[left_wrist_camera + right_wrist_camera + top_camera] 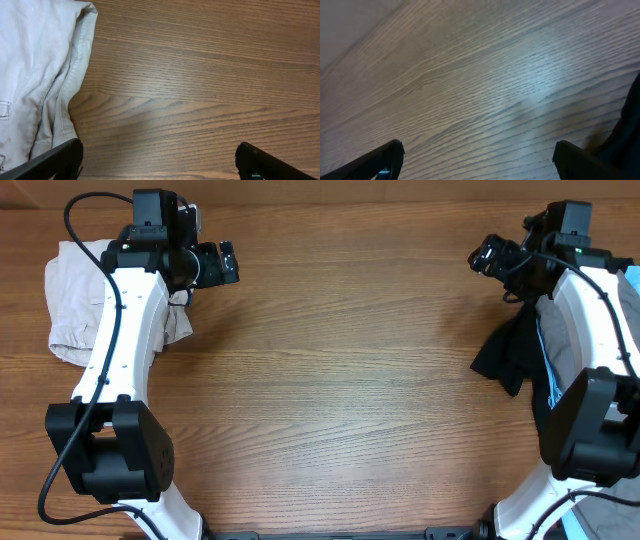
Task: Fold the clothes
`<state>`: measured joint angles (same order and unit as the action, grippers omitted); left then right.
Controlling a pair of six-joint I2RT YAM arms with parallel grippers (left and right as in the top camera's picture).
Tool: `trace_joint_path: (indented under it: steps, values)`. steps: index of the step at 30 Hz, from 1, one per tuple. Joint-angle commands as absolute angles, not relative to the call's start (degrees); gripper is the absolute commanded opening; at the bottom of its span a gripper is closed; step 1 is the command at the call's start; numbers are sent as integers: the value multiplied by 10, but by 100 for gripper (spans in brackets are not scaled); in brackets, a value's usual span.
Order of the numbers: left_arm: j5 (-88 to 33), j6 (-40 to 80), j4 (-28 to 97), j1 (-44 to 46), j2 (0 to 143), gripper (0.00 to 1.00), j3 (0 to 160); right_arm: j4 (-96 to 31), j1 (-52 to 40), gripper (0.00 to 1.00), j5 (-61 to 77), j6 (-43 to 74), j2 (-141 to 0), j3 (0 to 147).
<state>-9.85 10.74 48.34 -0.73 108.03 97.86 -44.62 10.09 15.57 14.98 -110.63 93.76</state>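
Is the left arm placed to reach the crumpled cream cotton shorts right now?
Likely yes: the open left gripper hangs over the wooden table right beside the cream cotton shorts, nothing between them.

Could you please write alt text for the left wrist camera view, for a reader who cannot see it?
Crumpled cream shorts lie at the left edge of a wooden table. The left gripper is open, its two black fingertips in the bottom corners with only bare wood between them.
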Motion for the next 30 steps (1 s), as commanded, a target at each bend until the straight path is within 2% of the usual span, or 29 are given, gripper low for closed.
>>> trace_joint_path:
  steps: [1,15,26,30]
  values:
    - [-101,107,484,-7,1084,100,981,-443,86,100,155,150,-1027,941]
    - [-101,107,484,-7,1084,100,981,-443,-3,100,155,150,-780,941]
    - [-101,107,484,-7,1084,100,981,-446,-27,100,131,150,-618,941]
    - [-101,107,484,-7,1084,100,981,-511,-27,100,96,150,-558,938]
